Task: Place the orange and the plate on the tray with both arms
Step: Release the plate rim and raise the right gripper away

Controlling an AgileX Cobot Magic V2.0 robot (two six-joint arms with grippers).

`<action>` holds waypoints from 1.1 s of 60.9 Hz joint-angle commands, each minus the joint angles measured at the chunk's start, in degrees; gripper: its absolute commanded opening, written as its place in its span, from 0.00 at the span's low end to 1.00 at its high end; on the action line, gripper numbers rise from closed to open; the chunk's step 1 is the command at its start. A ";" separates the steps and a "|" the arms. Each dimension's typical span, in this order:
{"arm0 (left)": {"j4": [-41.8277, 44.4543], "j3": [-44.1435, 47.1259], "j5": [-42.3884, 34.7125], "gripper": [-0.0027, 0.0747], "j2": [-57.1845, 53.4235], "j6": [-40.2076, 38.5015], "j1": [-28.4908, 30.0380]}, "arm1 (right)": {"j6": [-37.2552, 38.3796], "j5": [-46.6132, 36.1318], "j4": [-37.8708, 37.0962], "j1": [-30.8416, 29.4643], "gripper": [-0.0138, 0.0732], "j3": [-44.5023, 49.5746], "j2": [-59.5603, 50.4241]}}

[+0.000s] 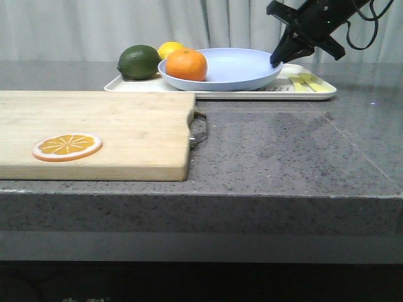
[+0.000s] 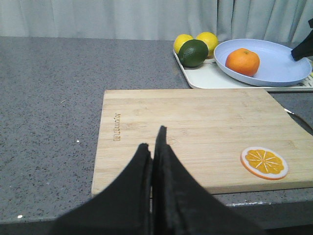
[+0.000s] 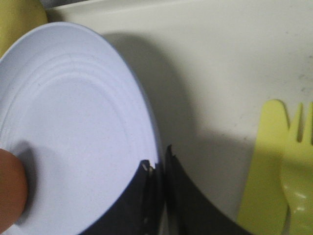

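Both items were already placed: orange at the plate's 9 o'clock, plate on tray. Your right gripper pinched its 3 o'clock rim; your left gripper was closed, empty.

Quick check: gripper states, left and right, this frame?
Left gripper: shut, holding nothing, above the light wooden cutting board.
Right gripper: shut on the rim of the pale lavender-blue round plate.

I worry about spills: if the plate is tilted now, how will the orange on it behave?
The orange is round and lies loose on the smooth plate, so it would probably roll. The shallow rim may not stop it. The right gripper pinches only one edge, so tilting seems possible.
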 commanded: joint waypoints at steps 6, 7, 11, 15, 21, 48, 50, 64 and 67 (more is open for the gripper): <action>0.53 -1.36 -4.46 0.01 -0.46 -0.45 0.09 | -0.43 -0.04 2.35 -0.24 0.39 -2.21 -4.69; 0.53 -1.36 -4.46 0.01 -0.46 -0.45 0.09 | -0.43 0.03 2.35 -0.24 0.42 -2.21 -4.69; 0.53 -1.36 -4.46 0.01 -0.46 -0.45 0.09 | -0.43 0.18 2.35 -0.24 0.53 -2.27 -5.09; 0.53 -1.36 -4.46 0.01 -0.46 -0.45 0.09 | -0.43 1.03 2.35 -0.24 0.61 -2.74 -5.80; 0.53 -1.36 -4.46 0.01 -0.46 -0.45 0.09 | -0.43 2.49 2.35 -0.24 0.64 -4.56 -7.46; 0.53 -1.36 -4.46 0.01 -0.46 -0.45 0.09 | 2.10 18.14 -2.72 -0.24 0.09 -8.07 -11.51; 0.53 -1.36 -4.46 0.01 -0.46 -0.45 0.09 | 2.73 18.14 -4.07 -0.14 0.09 -8.07 -12.05; 0.53 -1.36 -4.46 0.01 -0.46 -0.45 0.09 | 4.07 18.32 -20.96 1.63 0.09 -4.24 -19.66; 0.53 -1.36 -4.46 0.01 -0.46 -0.45 0.09 | 4.02 18.32 -21.52 1.63 0.09 -2.46 -21.92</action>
